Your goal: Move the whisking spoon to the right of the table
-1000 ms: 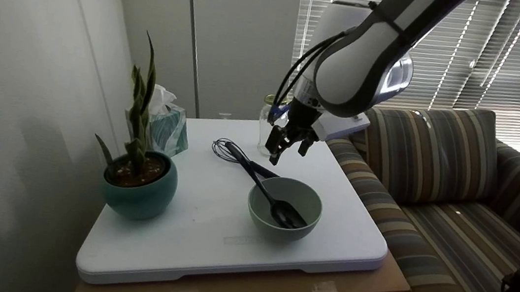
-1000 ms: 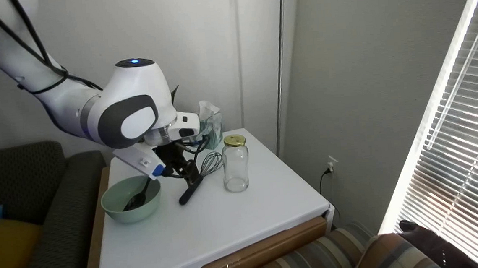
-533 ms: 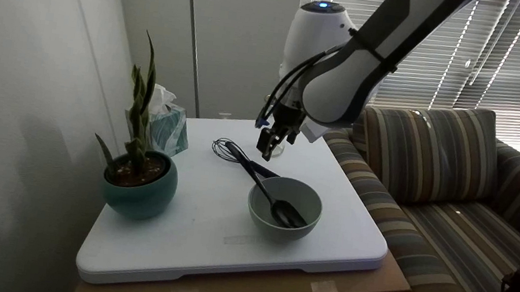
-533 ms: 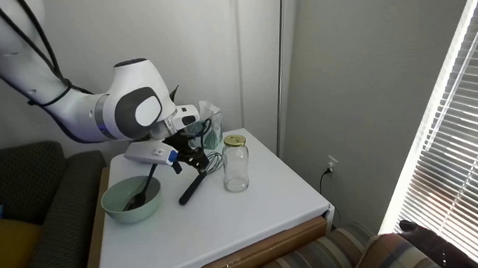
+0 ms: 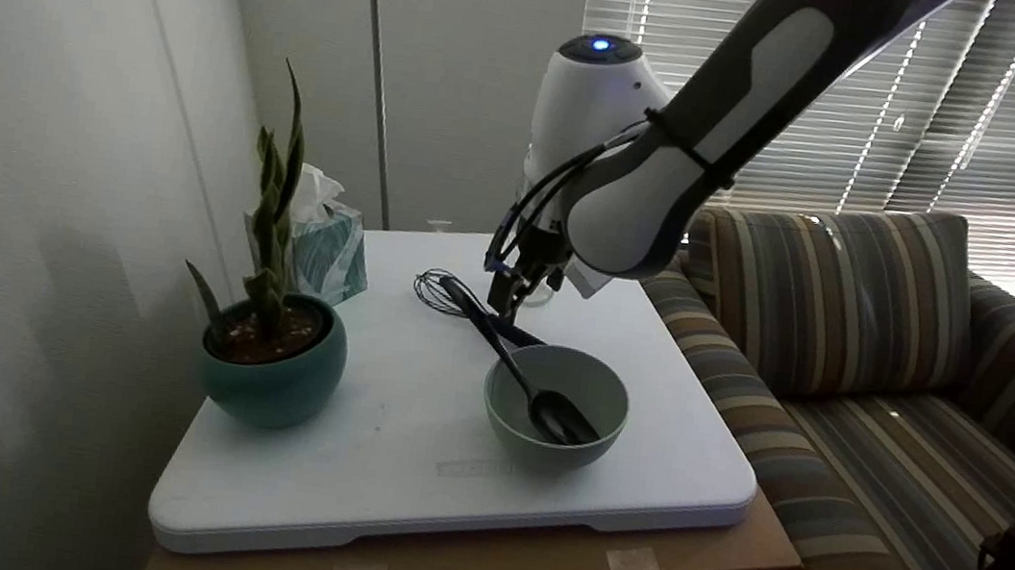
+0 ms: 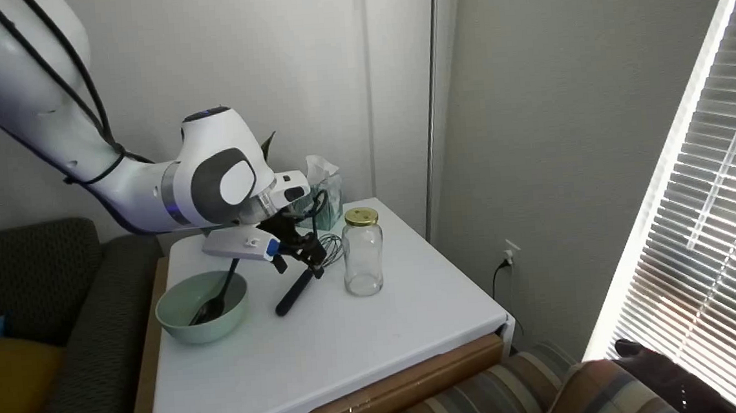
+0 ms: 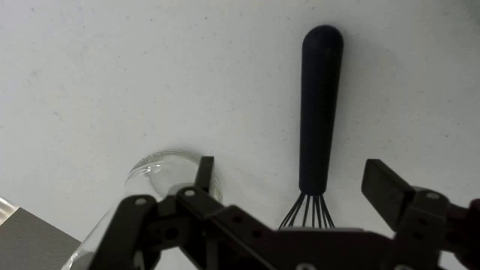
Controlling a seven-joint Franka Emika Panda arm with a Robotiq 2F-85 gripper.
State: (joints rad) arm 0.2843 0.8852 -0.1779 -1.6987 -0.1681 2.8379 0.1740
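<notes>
The whisk lies flat on the white tabletop (image 5: 327, 495), its black handle (image 6: 294, 294) toward the bowl and its wire head (image 5: 439, 294) toward the tissue box. In the wrist view its handle (image 7: 318, 112) runs upright in the picture; most of the wire head is hidden behind the gripper body. My gripper (image 7: 290, 168) is open and empty. Its fingers stand on either side of where handle meets wires, apart from it. In both exterior views the gripper (image 5: 529, 293) (image 6: 298, 267) is low over the whisk; its exact height is hard to tell.
A green bowl (image 5: 535, 451) (image 6: 202, 335) holds a plain black spoon (image 5: 559, 417). A glass jar (image 6: 363, 258) stands close to the whisk head; in the wrist view the jar (image 7: 165, 168) is behind one finger. A potted plant (image 5: 268, 382) and a tissue box (image 5: 335, 254) stand along the wall side.
My gripper has come down and moved over the whisk, leftward in one exterior view and rightward in the other. It stays open. The whisk, bowl and jar have not moved.
</notes>
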